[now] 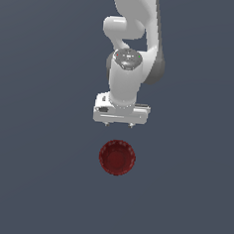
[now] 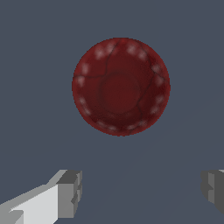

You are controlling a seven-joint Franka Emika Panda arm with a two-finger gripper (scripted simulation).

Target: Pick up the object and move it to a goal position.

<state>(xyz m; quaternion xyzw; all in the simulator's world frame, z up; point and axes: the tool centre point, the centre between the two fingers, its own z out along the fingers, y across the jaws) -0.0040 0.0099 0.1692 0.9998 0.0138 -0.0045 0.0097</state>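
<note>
The dark red bowl point(image 1: 117, 157) sits upright on the flat grey surface, its round rim facing up. In the wrist view the bowl point(image 2: 120, 86) shows whole, with nothing in it. My gripper point(image 1: 118, 124) hangs above the surface just behind the bowl in the exterior view, apart from it. It is open and empty. In the wrist view the gripper point(image 2: 140, 192) has its two fingers wide apart, one fingertip point(image 2: 70, 192) on each side, and the bowl lies beyond the gap, not between them.
The white arm point(image 1: 129, 50) comes down from the top of the exterior view. The plain dark grey surface point(image 1: 34, 182) fills the rest of both views.
</note>
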